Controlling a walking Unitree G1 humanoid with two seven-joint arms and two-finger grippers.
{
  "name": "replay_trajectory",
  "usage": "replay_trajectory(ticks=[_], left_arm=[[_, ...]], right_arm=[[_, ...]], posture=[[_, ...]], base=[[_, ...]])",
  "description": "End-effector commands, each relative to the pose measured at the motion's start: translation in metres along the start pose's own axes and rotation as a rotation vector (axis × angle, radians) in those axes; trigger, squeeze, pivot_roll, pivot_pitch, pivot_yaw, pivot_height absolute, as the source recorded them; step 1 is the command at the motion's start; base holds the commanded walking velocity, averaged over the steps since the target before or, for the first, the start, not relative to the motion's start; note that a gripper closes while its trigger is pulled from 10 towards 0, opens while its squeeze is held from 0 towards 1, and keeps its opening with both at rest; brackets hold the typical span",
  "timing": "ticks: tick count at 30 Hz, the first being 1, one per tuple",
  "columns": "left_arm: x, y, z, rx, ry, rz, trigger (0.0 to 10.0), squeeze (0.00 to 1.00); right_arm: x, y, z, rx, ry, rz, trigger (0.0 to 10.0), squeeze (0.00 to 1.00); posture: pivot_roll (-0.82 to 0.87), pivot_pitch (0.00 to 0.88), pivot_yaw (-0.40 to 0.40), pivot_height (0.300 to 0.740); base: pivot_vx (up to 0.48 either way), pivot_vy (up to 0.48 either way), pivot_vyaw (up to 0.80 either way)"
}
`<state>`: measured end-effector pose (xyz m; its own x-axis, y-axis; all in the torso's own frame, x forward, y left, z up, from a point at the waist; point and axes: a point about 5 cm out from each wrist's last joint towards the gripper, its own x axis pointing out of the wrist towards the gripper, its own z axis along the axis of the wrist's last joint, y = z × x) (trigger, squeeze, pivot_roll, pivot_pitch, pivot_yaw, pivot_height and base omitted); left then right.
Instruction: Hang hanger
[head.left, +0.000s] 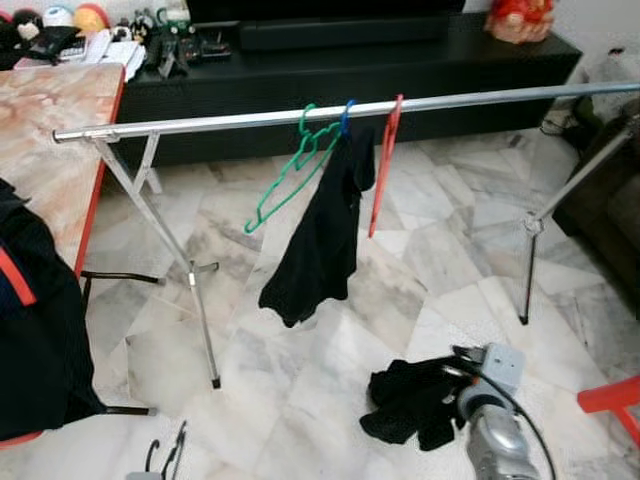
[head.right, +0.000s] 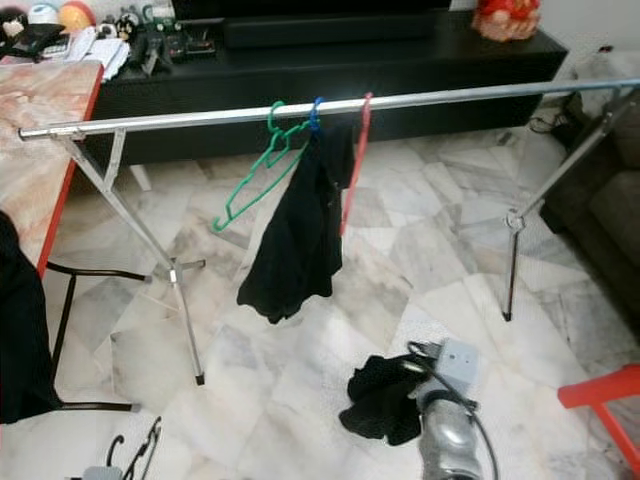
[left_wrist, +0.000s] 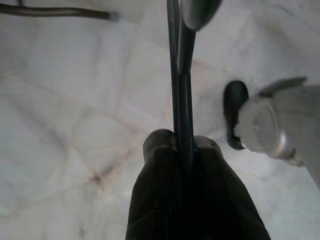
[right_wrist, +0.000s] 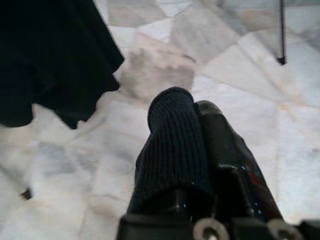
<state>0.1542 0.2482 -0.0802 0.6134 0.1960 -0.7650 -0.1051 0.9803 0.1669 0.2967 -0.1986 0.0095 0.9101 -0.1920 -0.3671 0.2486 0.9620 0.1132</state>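
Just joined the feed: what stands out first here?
A long silver rail spans the room, with a green hanger, a black garment and a red hanger on it. Low down, the right gripper is shut on dark knit fabric.

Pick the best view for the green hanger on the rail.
Left eye view: the green hanger hangs whole from the rail, beside a black garment. Right eye view shows the same, slightly shifted. The wrist views look at floor.

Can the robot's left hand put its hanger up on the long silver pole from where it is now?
Probably not yet. The left gripper sits low near the floor, shut on a black hanger, while the pole runs high up.
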Motion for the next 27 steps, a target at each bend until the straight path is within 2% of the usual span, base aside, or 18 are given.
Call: replay_trajectory(ticks=[1,21,24,27], left_arm=[[-0.0054,-0.0008,-0.0204,0.011,0.073,-0.003,10.0,0.0],[-0.0067,0.0017,-0.0242,0.01,0.088,0.005,10.0,0.0],[-0.0077,0.0036,-0.0268,0.012,0.098,0.006,10.0,0.0],[-0.0079,0.0047,-0.0271,0.014,0.1,0.007,10.0,0.0]], right_arm=[[-0.0015,-0.0087,-0.0016,0.002,-0.001,-0.027,10.0,0.0],[-0.001,-0.0073,0.0021,-0.037,-0.026,-0.006,10.0,0.0],[-0.001,-0.0046,0.003,-0.07,-0.036,0.015,10.0,0.0],[-0.001,-0.0031,0.0027,-0.066,-0.034,0.021,10.0,0.0]], posture=[[0.04,0.184,-0.004,0.74],[0.04,0.185,-0.006,0.74],[0.04,0.184,-0.006,0.74],[0.04,0.181,-0.004,0.74]], base=[[-0.315,0.0,0.0],[-0.321,0.0,0.0],[-0.322,0.0,0.79],[-0.319,0.0,0.8]])
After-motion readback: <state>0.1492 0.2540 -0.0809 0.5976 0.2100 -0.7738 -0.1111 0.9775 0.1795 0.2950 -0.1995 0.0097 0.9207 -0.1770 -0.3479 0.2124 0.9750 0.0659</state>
